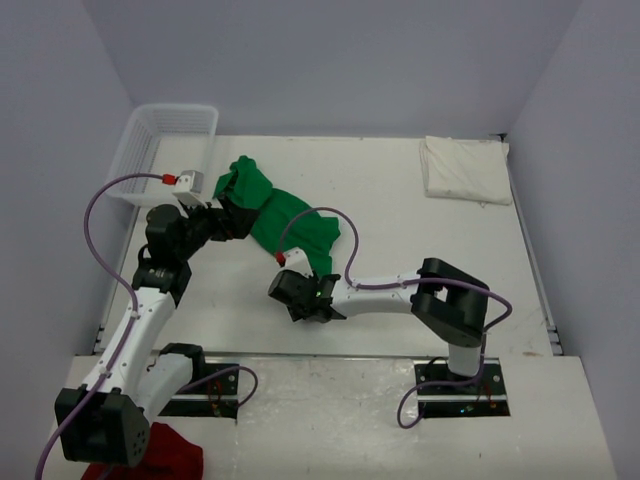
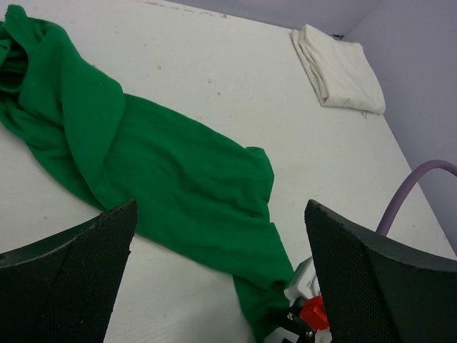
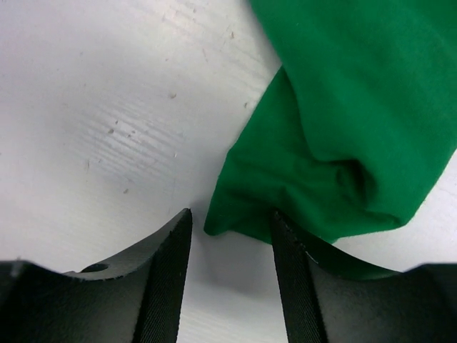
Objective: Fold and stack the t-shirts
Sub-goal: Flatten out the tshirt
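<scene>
Jaws wide apart on left gripper (image 2: 220, 214), hovering over far end of bunched green shirt (image 2: 164, 164). Half apart on right gripper (image 3: 232, 221), straddling near corner, nothing clamped. White shirt (image 1: 463, 168) folded, far right. Risk: catching only one layer, so corner slips out on lift.

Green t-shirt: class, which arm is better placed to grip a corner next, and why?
Right, probably. The green t-shirt has its near corner lying between the open fingers of the right end effector. The left end effector hangs wide open by the bunched end, with no edge lined up.
</scene>
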`<move>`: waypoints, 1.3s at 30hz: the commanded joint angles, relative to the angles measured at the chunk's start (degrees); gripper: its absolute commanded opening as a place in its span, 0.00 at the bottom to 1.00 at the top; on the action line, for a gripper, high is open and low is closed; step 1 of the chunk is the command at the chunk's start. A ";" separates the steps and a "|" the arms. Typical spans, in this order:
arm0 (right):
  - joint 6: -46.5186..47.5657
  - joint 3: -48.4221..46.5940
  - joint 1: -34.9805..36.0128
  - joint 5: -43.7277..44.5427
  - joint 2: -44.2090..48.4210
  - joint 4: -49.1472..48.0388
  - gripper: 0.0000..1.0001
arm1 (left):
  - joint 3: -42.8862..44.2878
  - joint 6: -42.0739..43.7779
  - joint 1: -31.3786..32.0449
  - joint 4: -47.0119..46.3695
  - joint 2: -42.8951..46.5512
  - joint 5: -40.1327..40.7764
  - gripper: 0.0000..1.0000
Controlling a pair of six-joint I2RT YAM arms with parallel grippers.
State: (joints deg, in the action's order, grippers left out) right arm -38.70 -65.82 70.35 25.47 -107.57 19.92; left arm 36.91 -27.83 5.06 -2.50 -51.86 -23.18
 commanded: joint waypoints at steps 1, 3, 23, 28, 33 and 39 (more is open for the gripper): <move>-1.03 0.26 -1.26 -1.21 -1.32 -1.90 0.49 | 2.29 1.38 0.30 -1.45 0.62 -0.29 1.00; -1.20 0.43 -1.35 -1.65 -1.42 -1.99 0.45 | 2.47 1.47 0.30 -1.19 0.62 -0.55 1.00; -3.49 -1.24 -1.44 4.40 2.88 5.90 0.00 | 3.61 3.40 0.30 4.67 -1.48 4.44 1.00; -3.58 -2.81 -1.44 9.05 10.52 11.27 0.00 | 4.75 3.84 0.30 6.90 -3.69 7.27 1.00; -3.49 -7.56 -1.44 13.63 15.80 21.11 0.00 | 7.38 3.84 0.30 10.75 -7.19 11.22 1.00; -1.47 -13.62 -2.23 17.32 20.73 28.58 0.00 | 11.16 2.61 0.30 12.17 -13.25 11.76 1.00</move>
State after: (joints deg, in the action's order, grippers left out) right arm -40.45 -76.18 68.60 37.47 -89.80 41.67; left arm 43.99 -25.71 5.06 8.69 -62.94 -12.80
